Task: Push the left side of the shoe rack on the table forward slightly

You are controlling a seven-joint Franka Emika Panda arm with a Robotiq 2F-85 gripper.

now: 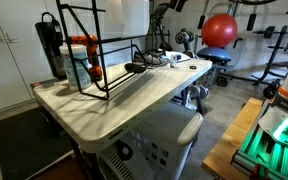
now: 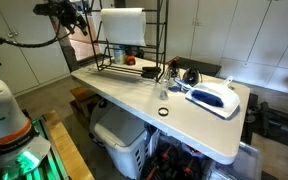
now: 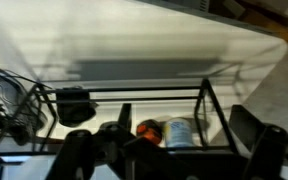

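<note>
Broad bare stretch of table (image 1: 124, 105) open in front of the shoe rack (image 1: 104, 60), black bundle (image 1: 50, 45) crowding its end, orange thing (image 3: 147, 128) and can (image 3: 179, 131) behind the rods, cables (image 2: 189, 76) and a blue-white dustpan and brush (image 2: 214, 97) cluttering the far end.

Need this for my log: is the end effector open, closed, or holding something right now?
End effector: open, fingers spread wide in the wrist view, holding nothing.
</note>
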